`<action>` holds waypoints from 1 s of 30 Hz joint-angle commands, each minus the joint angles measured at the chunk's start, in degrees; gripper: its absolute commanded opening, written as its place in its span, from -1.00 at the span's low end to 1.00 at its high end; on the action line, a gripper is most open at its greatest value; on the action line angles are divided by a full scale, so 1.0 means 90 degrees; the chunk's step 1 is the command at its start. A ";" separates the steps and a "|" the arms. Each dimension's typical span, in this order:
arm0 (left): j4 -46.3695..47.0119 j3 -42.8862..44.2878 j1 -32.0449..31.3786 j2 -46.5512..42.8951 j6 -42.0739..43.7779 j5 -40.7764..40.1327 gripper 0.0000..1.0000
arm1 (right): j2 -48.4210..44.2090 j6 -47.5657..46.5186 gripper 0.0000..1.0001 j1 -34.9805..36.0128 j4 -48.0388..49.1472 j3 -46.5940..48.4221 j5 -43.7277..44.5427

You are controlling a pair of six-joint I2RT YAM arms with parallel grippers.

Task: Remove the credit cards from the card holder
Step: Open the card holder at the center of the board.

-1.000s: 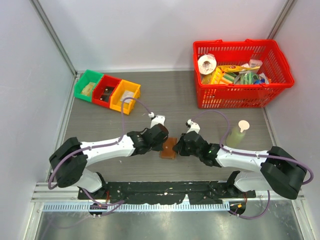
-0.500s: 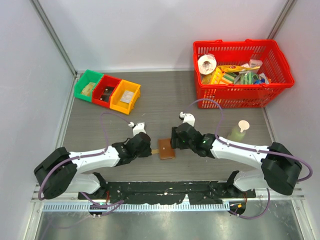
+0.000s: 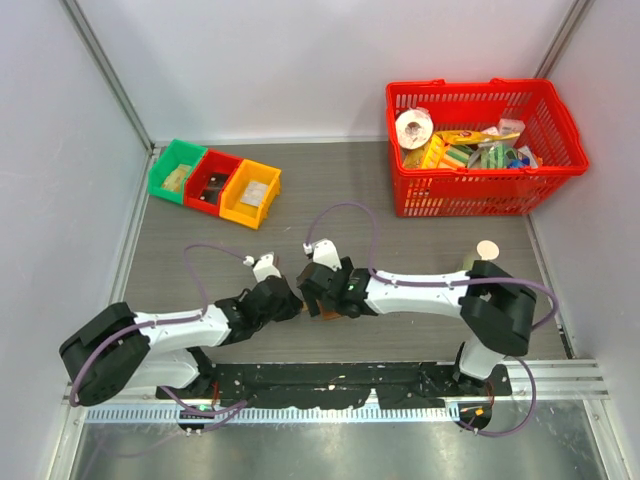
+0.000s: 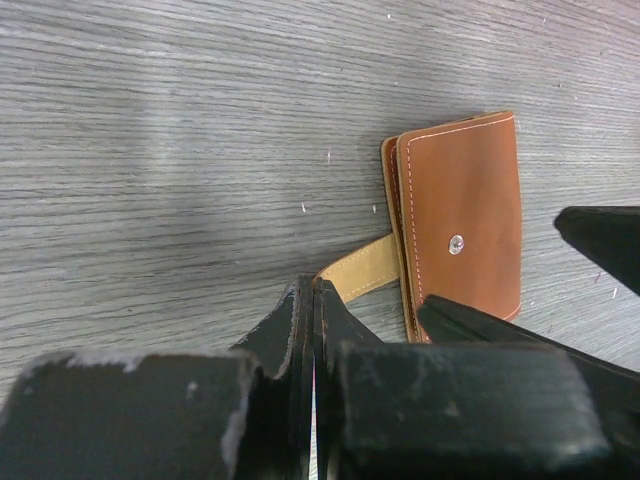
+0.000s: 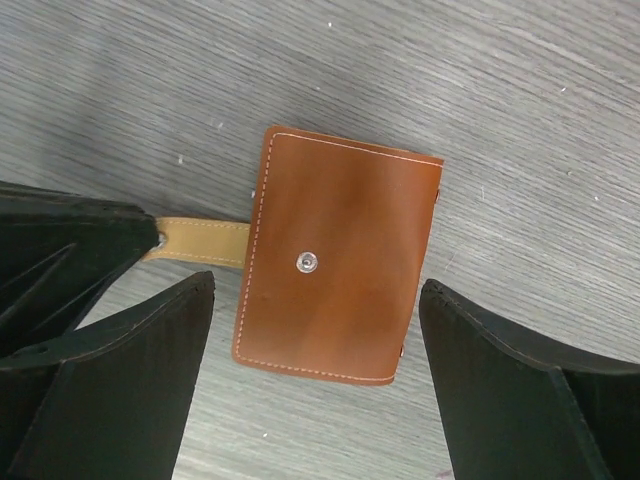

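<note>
The card holder (image 5: 340,265) lies folded, inside not visible. The strap (image 5: 200,242) end is hidden under the left gripper (image 4: 312,300). In the top view the right gripper (image 3: 314,298) covers most of the holder. Contents of the bins (image 3: 230,213) too small to identify.

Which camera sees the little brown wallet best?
The right wrist camera: the whole closed wallet shows, with its snap and strap. The left wrist camera sees it sideways, its bottom edge covered. From the top, the arms hide nearly all of it.
</note>
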 commanded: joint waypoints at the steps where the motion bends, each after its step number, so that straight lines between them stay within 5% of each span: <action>1: 0.0430 -0.0140 0.0017 -0.0131 -0.0151 -0.0195 -1.00 | 0.0445 -0.0030 0.75 0.0076 -0.0453 0.0522 0.0622; 17: -0.0136 -0.0004 0.0017 -0.0200 0.0151 -0.0136 -1.00 | 0.0291 0.0067 0.62 0.0037 -0.1010 0.0631 0.1179; 30: -0.0429 0.0162 0.0036 -0.0170 0.0298 -0.0165 -1.00 | -0.0695 -0.0011 -0.04 -0.0704 -0.0874 -0.0393 0.0858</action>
